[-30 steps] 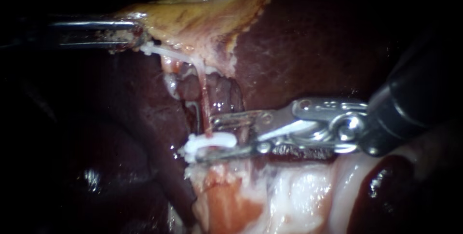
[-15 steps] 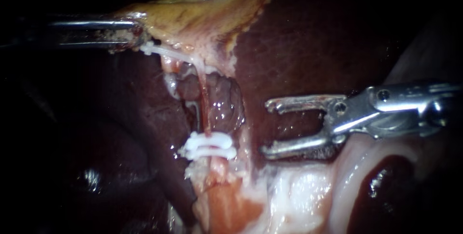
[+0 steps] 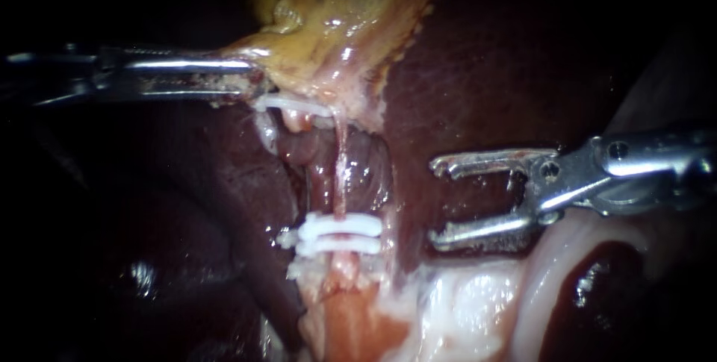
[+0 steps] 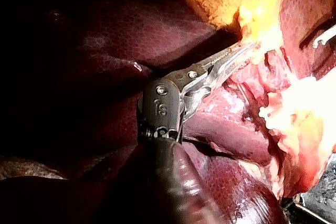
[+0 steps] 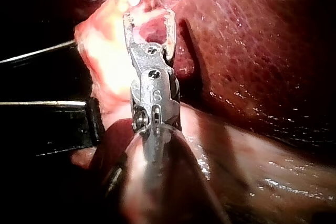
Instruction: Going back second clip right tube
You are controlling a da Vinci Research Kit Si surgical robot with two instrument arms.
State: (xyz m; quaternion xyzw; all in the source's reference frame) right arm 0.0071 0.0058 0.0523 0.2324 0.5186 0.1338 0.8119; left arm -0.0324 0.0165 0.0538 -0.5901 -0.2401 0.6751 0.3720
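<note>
— The right instrument has its jaws spread wide and empty over the liver, with open room between them and the clips.
— Where do the clips sit?
— Two white ones, stacked across the tube. I can't tell which tube it is.
— And the left instrument?
— Jaws pinched on the gallbladder edge, tips lost in glare in the wrist view. Both shafts are cut off at the frame edges.
</note>
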